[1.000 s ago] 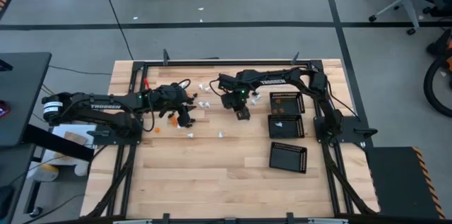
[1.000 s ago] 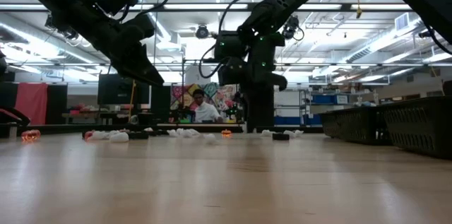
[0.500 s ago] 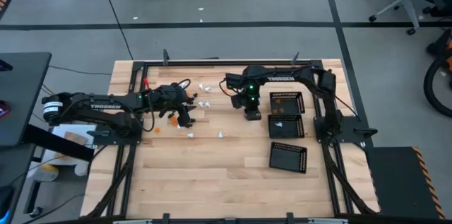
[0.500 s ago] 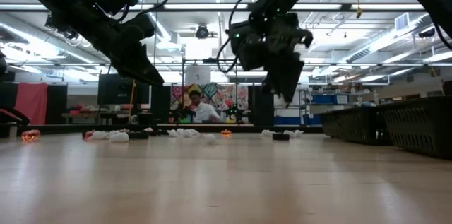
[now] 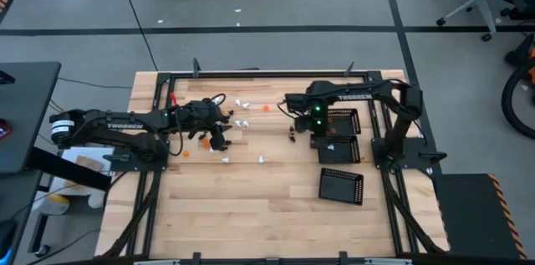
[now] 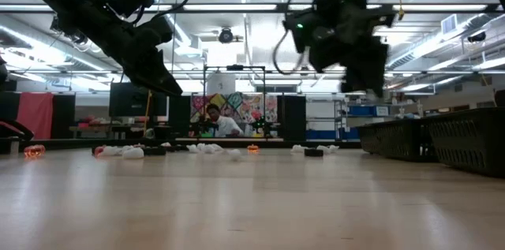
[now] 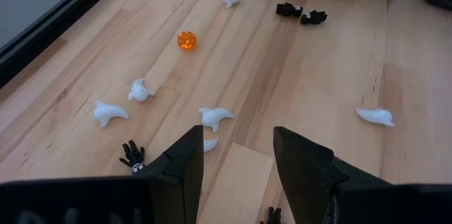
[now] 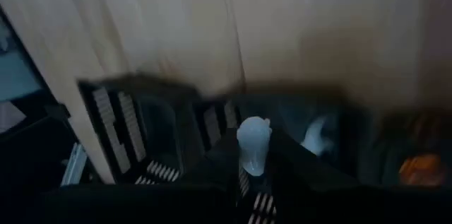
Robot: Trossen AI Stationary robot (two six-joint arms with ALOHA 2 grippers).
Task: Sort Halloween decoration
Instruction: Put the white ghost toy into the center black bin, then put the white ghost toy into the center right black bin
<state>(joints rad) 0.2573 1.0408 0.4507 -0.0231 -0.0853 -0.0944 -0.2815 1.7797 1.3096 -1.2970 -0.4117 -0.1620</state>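
Tiny white, orange and black Halloween pieces lie scattered on the wooden table. They include white ghosts (image 7: 215,116) (image 7: 111,113), an orange pumpkin (image 7: 186,39) and black pieces (image 7: 296,13). My left gripper (image 7: 236,160) (image 5: 219,141) hovers open above them at the table's left, touching nothing. My right gripper (image 5: 320,134) (image 6: 367,76) is up over the black trays at the right. It is shut on a white ghost piece (image 8: 253,143). My right gripper pinches the white ghost piece between its two fingertips, by its lower end (image 8: 253,167). The fingers slant steeply downward. The piece sticks out beyond the fingertips, lifted clear above the trays.
Three black perforated trays stand in a row at the right: the far one (image 5: 349,114) holds orange pieces, the middle one (image 5: 351,155) white ones, and the third (image 5: 341,186) stands nearest. A black piece (image 5: 291,134) lies just left of the trays. Bare wood fills the table's near half.
My right gripper has risen from the table's middle and swung toward the right edge until it stands over the trays, turning as it went. My left gripper and the scattered pieces have kept still.
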